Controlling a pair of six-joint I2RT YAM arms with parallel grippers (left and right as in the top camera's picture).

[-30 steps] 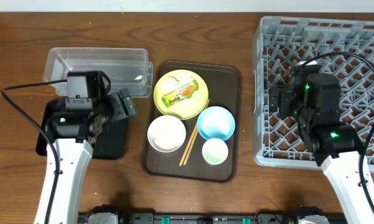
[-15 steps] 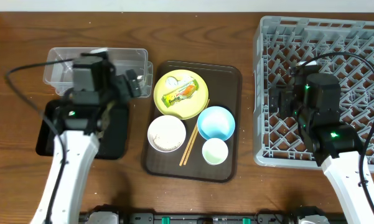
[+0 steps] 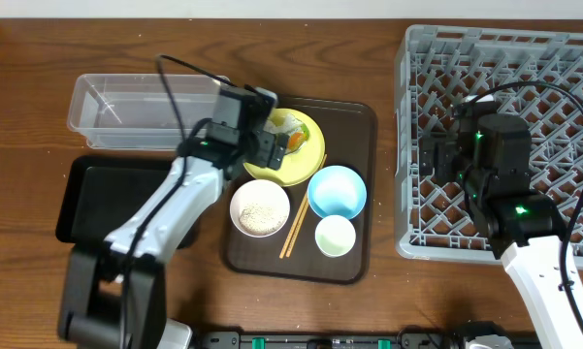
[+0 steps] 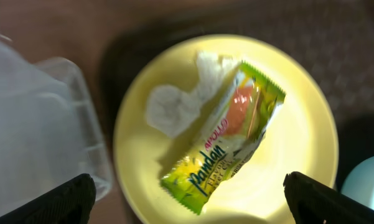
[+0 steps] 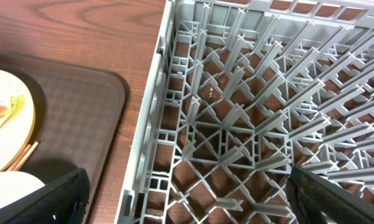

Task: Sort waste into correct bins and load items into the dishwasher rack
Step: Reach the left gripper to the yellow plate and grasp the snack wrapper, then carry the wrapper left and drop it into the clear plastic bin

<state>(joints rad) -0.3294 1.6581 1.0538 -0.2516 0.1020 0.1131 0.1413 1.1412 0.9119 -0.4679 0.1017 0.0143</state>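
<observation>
The left claw (image 4: pixel 187 204) is spread wide and empty. Within the last second it has swung from above the black tray (image 3: pixel 102 199), past the tub (image 3: pixel 126 107), and now hangs over the plate (image 4: pixel 299 112), touching nothing. In the wrist view its two tips frame the wrapper (image 4: pixel 227 146), which lies slantwise on the plate with a white scrap (image 4: pixel 171 109) just beside its upper end. That reads as the first reach for waste: the wrapper looks like the target, and a drop and a squeeze would be next.

Both bins on the left of the counter (image 3: pixel 29 78) hold nothing I can see, so no sorting is done yet. On the brown tray (image 3: pixel 354 121) the white bowl (image 3: pixel 260 208) holds rice bits, with the chopsticks (image 3: pixel 298 225), blue bowl (image 3: pixel 337 191) and cup (image 3: pixel 335 236) to its right.

The rack (image 3: pixel 524 68) holds no dishes. The right claw (image 5: pixel 187 199) has not moved; it hangs over the rack's left side, fully spread, gripping nothing.
</observation>
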